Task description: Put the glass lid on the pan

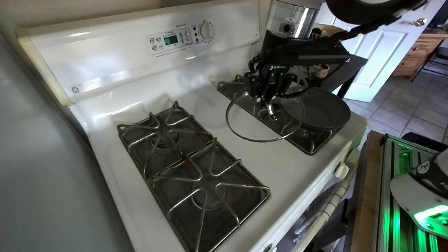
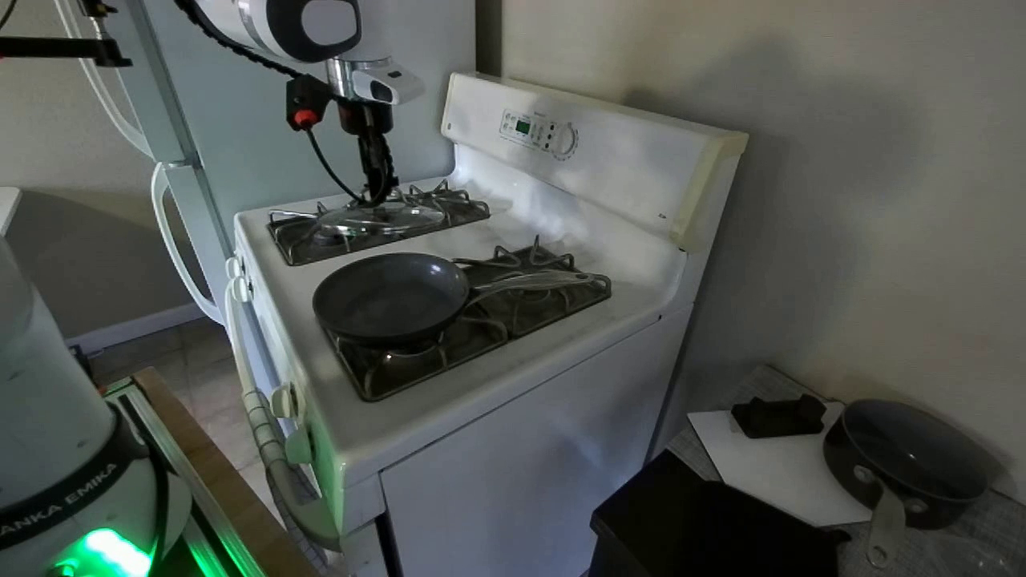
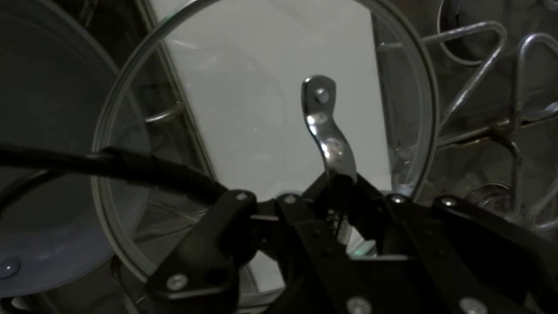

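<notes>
The glass lid [image 1: 246, 122] is round and clear with a metal rim and a curved silver handle [image 3: 333, 144]. My gripper [image 1: 268, 99] is shut on that handle and holds the lid above the stove, between the two burner grates. The lid also shows in an exterior view [image 2: 393, 218] and in the wrist view [image 3: 248, 100]. The dark grey pan [image 2: 393, 296] sits on a front burner, its handle toward the stove's back panel. It also shows in an exterior view [image 1: 323, 108] and at the wrist view's left [image 3: 48, 113], where the lid's edge overlaps its rim.
A bare double burner grate [image 1: 206, 175] stands on the stove beside the lid. The back panel [image 1: 133, 52] rises behind. A dark pot [image 2: 906, 457] and a black box [image 2: 713, 529] are beside the stove. A black cable [image 3: 161, 174] crosses the wrist view.
</notes>
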`<state>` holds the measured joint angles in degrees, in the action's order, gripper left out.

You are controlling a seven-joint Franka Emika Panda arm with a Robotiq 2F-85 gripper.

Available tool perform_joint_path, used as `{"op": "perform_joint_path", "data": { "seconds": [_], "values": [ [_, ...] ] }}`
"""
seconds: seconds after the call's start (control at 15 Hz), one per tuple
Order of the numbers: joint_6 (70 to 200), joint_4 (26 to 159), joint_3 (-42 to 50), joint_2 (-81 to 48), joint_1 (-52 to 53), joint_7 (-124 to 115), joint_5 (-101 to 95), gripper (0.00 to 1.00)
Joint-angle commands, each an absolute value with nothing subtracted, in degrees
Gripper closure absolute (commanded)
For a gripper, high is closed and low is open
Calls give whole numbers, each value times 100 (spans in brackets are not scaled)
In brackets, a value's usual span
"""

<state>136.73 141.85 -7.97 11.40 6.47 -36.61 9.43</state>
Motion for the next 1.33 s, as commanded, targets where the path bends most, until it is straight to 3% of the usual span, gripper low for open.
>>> {"op": "perform_joint_path", "data": {
  "seconds": [0.0,1.27],
  "values": [
    [13540,14698,-689,1873,574,-3042,1074,100],
    [12463,15543,366,3346,105,-260,1460,100]
  ]
}}
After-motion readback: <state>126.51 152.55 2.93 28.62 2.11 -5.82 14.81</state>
